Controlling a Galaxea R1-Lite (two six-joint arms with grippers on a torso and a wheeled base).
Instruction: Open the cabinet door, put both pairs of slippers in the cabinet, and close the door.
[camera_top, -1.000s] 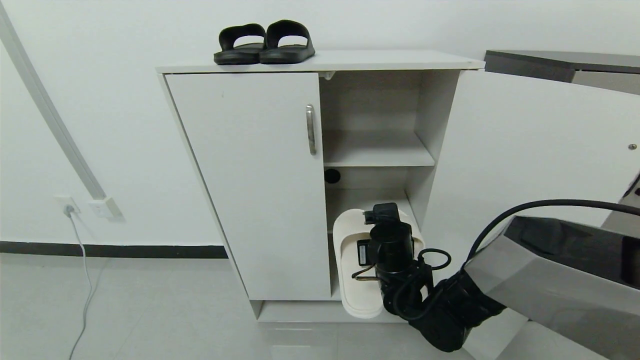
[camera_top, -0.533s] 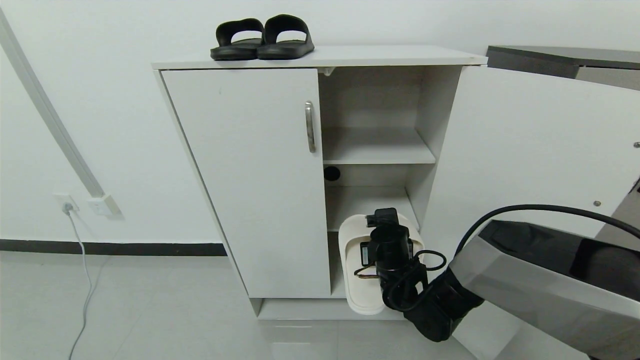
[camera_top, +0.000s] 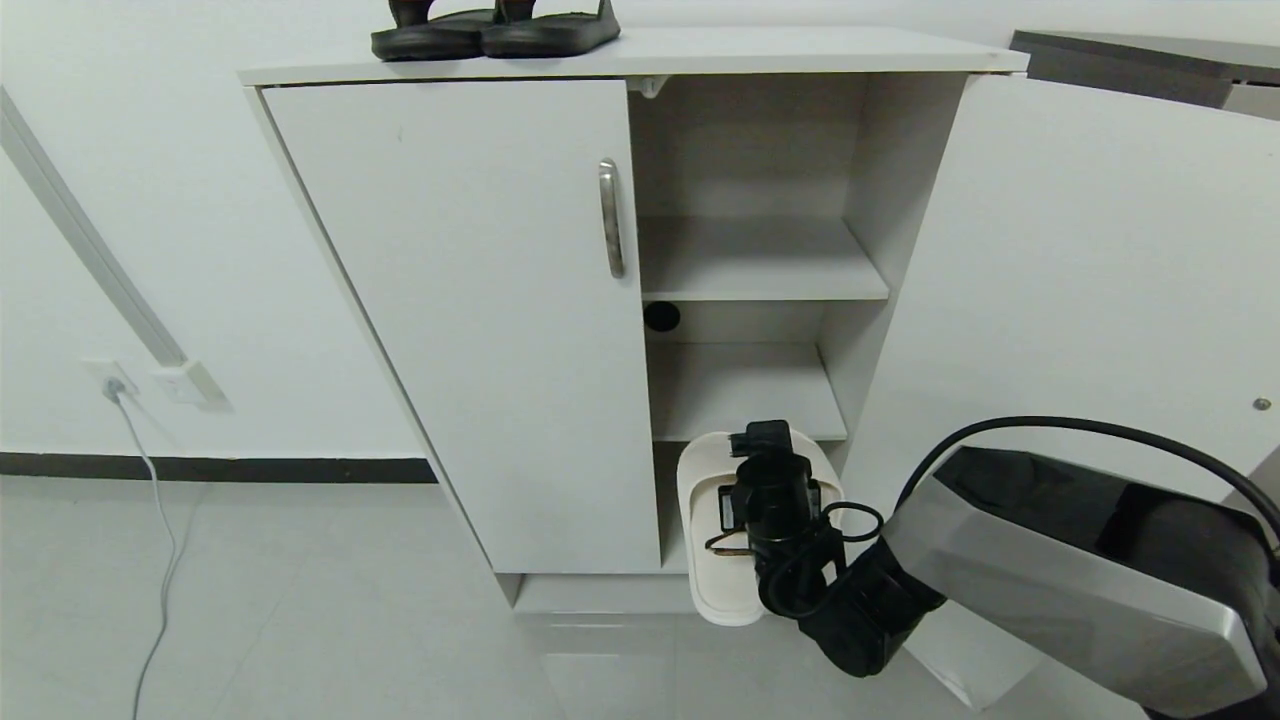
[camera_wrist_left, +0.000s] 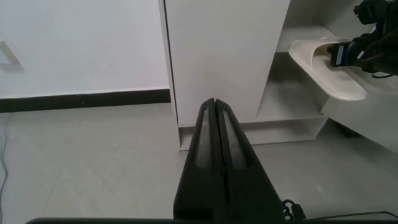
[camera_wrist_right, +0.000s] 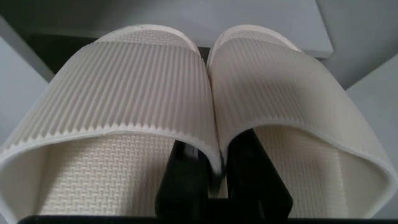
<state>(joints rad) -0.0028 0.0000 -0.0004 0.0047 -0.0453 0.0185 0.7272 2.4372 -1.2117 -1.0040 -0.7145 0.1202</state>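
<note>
Right fingers (camera_wrist_right: 186, 186) clamp white slippers (camera_top: 705, 545), seemingly part-inside cabinet (camera_top: 450, 300) — left fingers (camera_wrist_left: 202, 146) together; tiled floor (camera_top: 300, 620).

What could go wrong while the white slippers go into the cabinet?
The right hand pinches both white slippers only by their inner strap edges, so one might slip out. Their toes sit close to the lower shelf edge and could catch on it. The arm is near the open door and may nudge it.
</note>
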